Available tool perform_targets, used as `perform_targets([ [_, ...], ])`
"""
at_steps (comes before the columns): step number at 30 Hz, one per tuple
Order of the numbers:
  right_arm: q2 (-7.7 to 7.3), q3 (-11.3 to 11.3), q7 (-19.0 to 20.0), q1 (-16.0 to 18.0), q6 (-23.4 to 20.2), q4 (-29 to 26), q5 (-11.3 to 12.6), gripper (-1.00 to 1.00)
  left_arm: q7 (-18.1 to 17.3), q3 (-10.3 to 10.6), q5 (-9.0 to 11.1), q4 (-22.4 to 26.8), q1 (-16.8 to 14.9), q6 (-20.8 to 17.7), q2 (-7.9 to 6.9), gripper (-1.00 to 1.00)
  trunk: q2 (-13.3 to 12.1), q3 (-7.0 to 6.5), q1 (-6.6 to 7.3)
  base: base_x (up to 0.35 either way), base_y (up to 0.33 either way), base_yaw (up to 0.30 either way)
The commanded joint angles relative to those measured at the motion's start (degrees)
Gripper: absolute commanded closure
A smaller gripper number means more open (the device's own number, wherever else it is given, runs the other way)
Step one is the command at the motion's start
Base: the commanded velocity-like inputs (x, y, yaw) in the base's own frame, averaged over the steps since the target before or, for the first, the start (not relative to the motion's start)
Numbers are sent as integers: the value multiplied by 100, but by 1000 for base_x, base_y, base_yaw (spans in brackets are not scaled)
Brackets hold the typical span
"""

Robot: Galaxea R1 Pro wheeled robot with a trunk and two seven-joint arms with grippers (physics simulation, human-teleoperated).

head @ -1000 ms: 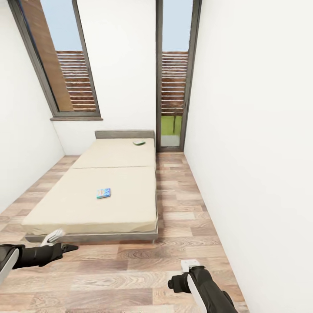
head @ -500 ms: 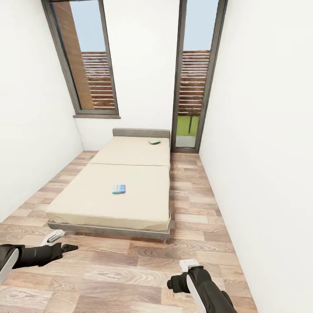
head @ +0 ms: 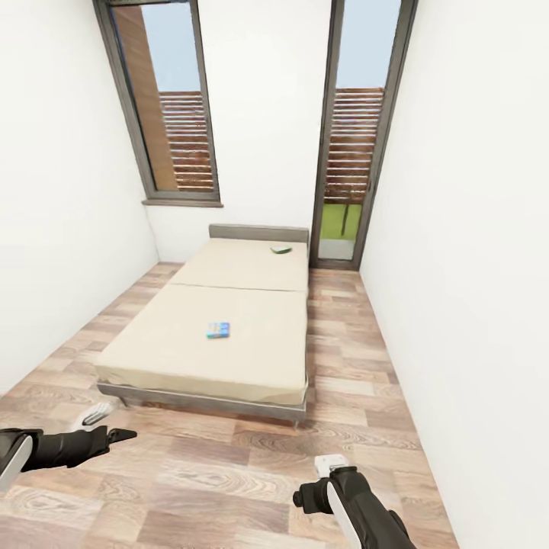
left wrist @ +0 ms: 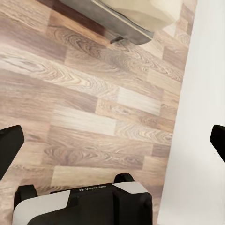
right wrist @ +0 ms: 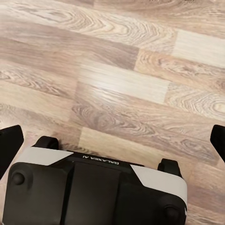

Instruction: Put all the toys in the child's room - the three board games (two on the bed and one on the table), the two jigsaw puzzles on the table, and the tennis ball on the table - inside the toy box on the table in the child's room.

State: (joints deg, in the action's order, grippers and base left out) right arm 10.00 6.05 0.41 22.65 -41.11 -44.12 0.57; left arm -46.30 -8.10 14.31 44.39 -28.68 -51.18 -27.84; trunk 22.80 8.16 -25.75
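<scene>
Camera backed off since earlier, low beige bed (head: 229, 335) smaller; blue flat board game (head: 218, 330) mid-mattress; green-white one (head: 281, 248) near headboard's right corner; left gripper (left wrist: 112, 140), right gripper (right wrist: 112, 138) fingers wide, empty.

Blue board game (head: 218, 330) mid-bed, flat; green board game (head: 281, 249) nr headboard.

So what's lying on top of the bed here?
Two board games lie on the bed: a blue one near the middle and a green one by the headboard. Their printing is too small to read.
</scene>
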Motion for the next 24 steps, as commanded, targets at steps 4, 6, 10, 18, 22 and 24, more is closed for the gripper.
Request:
perform_targets([
  [4,0,2,4,3,-29,-9,5,-100,-19,-4,-7,0,-6,-30,5,-100,12,12,-3,0,0,269],
  [6,0,3,4,3,-29,-9,5,-100,-19,-5,-7,0,-6,-29,6,-100,12,12,-3,0,0,280],
  [10,0,3,0,3,-29,-9,5,-100,-19,-2,-5,0,-6,-28,10,-100,12,12,-3,0,0,287],
  [18,0,6,-5,3,-29,-9,5,-100,-19,1,3,0,-6,-24,15,-100,12,12,-3,0,0,290],
  [22,0,7,-5,3,-29,-9,5,-100,-19,1,2,0,-6,-24,20,-100,12,12,-3,0,0,290],
  [24,0,8,-5,3,-29,-9,5,-100,-21,2,5,0,-6,-24,21,-100,12,12,-3,0,0,291],
])
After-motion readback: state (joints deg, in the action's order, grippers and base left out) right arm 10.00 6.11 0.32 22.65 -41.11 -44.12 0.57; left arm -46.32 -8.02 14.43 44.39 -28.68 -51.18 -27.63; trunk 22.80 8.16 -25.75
